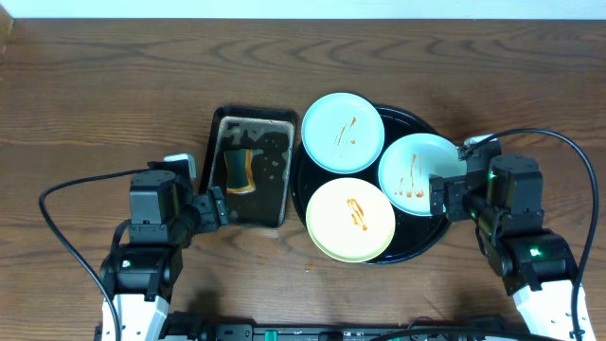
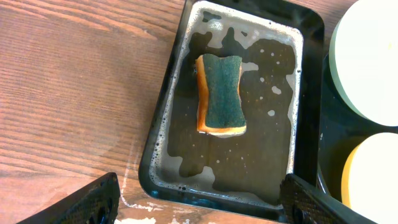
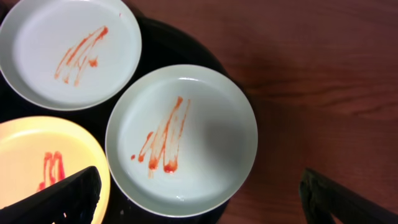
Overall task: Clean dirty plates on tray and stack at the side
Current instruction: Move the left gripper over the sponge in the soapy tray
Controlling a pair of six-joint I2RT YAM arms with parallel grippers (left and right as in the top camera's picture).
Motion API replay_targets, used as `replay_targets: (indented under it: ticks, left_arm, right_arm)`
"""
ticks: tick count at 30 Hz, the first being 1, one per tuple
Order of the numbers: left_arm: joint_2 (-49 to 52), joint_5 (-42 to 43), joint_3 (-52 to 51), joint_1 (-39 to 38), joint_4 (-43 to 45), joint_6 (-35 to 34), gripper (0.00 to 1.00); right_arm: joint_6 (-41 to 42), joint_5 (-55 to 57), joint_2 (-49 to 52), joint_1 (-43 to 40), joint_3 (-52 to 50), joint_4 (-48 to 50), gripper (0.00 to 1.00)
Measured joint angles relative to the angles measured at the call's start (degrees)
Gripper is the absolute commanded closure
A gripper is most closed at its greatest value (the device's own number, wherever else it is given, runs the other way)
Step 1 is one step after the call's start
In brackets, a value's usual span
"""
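Three sauce-streaked plates lie on the round black tray [image 1: 409, 248]: a mint-blue plate [image 1: 342, 132] at the back, a second mint-blue plate [image 1: 417, 174] at the right, and a pale yellow plate [image 1: 350, 220] in front. In the right wrist view the right mint-blue plate [image 3: 181, 139] lies between my open right gripper's [image 3: 202, 199] fingers, with the back plate [image 3: 69, 51] and the yellow plate [image 3: 43, 168] beside it. My right gripper [image 1: 445, 199] hovers at that plate's right edge. My left gripper [image 1: 213, 208] is open and empty at the front left corner of the pan.
A rectangular dark pan [image 1: 275, 204] with soapy water holds a teal-and-yellow sponge [image 1: 240, 170], left of the tray. The left wrist view shows the pan [image 2: 163, 118] and sponge [image 2: 221, 93] ahead of the open left gripper [image 2: 199, 205]. Bare wood lies around.
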Motion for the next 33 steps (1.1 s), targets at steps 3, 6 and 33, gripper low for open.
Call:
replay_targets:
  ticks: [3,6,33]
  left_arm:
    - [0.0,0.0,0.0,0.0,0.0,0.0,0.16]
    - [0.0,0.0,0.0,0.0,0.0,0.0,0.16]
    - [26.27,2.36,15.23,-0.02,6.16,-1.53,0.28]
  right_arm:
    - [0.02,-0.04,0.0,0.0,0.02,-0.37,0.01]
    - [1.01,-0.79,0.0,0.0,0.02,-0.11,0.01]
    - [5.86,-2.95,4.9,-0.02,0.15,0.57,0.07]
